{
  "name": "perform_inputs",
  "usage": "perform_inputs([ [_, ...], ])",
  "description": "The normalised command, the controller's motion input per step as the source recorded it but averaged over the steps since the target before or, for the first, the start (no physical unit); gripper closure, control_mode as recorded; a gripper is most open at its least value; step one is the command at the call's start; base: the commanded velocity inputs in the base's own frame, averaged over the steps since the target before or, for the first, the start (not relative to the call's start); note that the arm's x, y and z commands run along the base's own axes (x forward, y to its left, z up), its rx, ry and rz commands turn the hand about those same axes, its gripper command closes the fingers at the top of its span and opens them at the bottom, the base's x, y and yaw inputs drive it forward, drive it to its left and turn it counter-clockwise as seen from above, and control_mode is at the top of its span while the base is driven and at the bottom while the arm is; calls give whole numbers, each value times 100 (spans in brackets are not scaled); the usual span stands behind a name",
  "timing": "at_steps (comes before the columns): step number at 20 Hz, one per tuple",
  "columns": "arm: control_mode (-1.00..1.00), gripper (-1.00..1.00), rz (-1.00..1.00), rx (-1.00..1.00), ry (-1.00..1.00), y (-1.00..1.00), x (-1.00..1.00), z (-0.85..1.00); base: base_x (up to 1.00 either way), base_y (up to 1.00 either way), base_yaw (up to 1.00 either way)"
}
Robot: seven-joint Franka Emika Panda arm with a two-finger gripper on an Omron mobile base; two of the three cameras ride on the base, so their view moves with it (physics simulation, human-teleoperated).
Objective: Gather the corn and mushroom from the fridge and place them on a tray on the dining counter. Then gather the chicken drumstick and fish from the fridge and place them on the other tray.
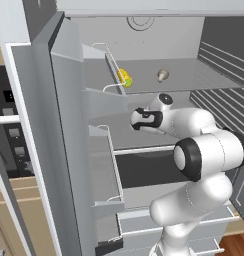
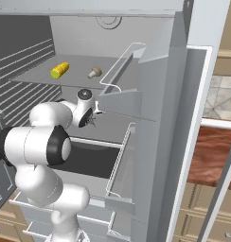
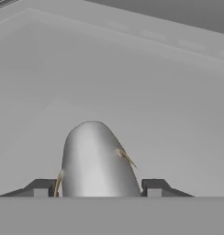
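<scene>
The two dark fingertips [image 3: 153, 188] are flanking a smooth silver-grey tapered fish [image 3: 96, 160], one on each flank, and whether they are gripping or merely bracketing it I cannot tell. The white arm's gripper [image 1: 135, 120] is reaching onto the fridge's middle shelf [image 3: 132, 82], where the fish is lying. It looks slick and rounded, probably light and a little yielding, so I'd take it across the thick middle, not the narrowing end. Above, the yellow corn cob [image 1: 125, 78] and small tan mushroom [image 1: 163, 75] are sitting on the grey upper shelf [image 1: 204, 80].
</scene>
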Motion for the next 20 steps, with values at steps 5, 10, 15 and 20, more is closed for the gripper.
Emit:
perform_inputs([
  [5, -100, 100, 0, 0, 0, 0, 0, 0, 0, 0, 0],
  [10, -100, 100, 0, 0, 0, 0, 0, 0, 0, 0, 0],
  [15, -100, 100, 0, 0, -2, 0, -3, -6, 0, 0, 0],
  [20, -100, 100, -1, -4, -25, 1, -39, -14, 0, 0, 0],
])
